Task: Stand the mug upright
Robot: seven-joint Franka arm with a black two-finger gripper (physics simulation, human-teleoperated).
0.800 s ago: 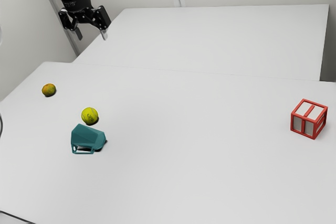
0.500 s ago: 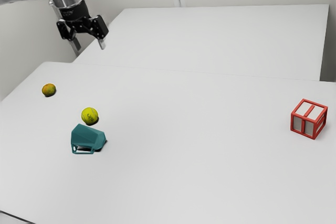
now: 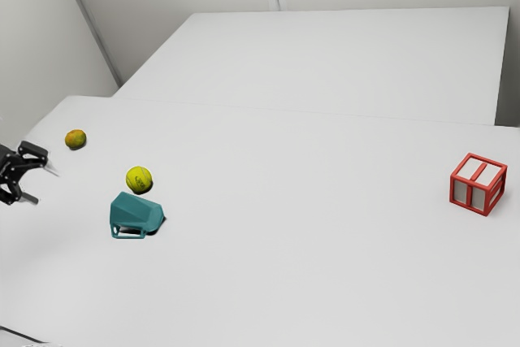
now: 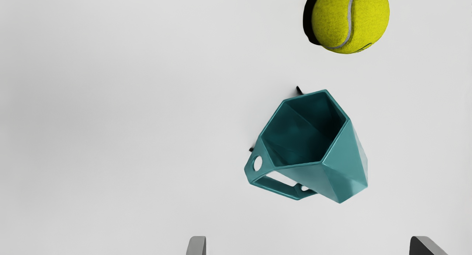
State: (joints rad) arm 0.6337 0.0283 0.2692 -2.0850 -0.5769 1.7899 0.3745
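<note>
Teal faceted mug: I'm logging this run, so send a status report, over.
End effector open, holding nothing. Teal faceted mug lying on its side, not yet upright. Yellow fuzzy tennis ball close by, not touching, might crowd the grasp.

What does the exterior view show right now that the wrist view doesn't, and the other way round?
Exterior view: a small round orange fruit and, far over towards the view's right, a red-framed box with pale panels.

Wrist view: the open mouth and hollow inside of the faceted teal mug.

Both: that mug lying on its side, the yellow tennis ball near it, the white table and the gripper, fingers apart.
</note>
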